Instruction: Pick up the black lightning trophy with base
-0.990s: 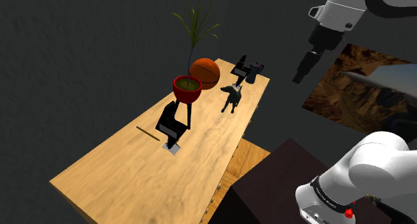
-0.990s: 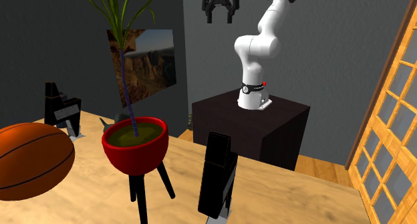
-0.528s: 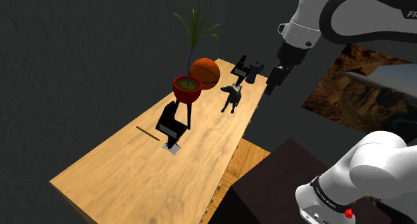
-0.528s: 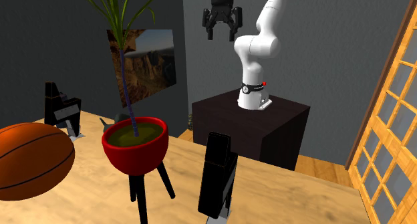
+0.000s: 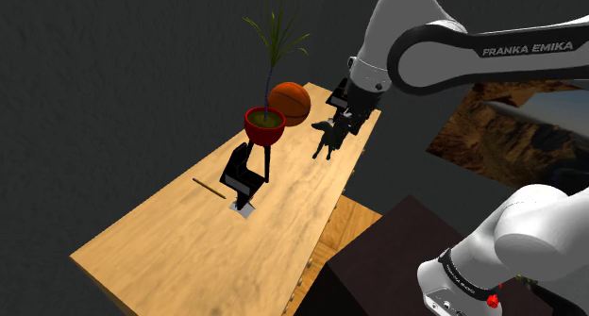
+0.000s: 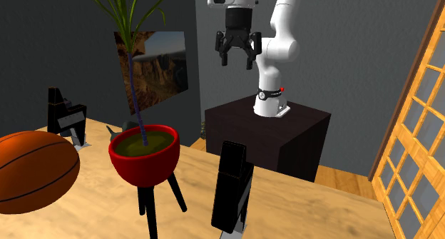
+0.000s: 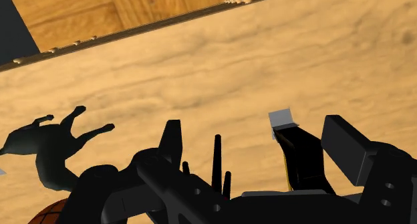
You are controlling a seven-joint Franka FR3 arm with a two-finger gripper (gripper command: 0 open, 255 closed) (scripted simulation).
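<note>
The jaws are spread and empty, hanging over the middle of the tabletop (image 5: 189, 239). The black trophy (image 7: 304, 159) with its grey base sits right below them, near a dark dog figure (image 7: 47, 146), with the basketball (image 5: 289, 103) and potted plant (image 5: 265, 124) close by.

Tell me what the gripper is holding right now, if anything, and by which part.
Nothing is held. The gripper is open above the table; the black trophy stands below it, untouched.
</note>
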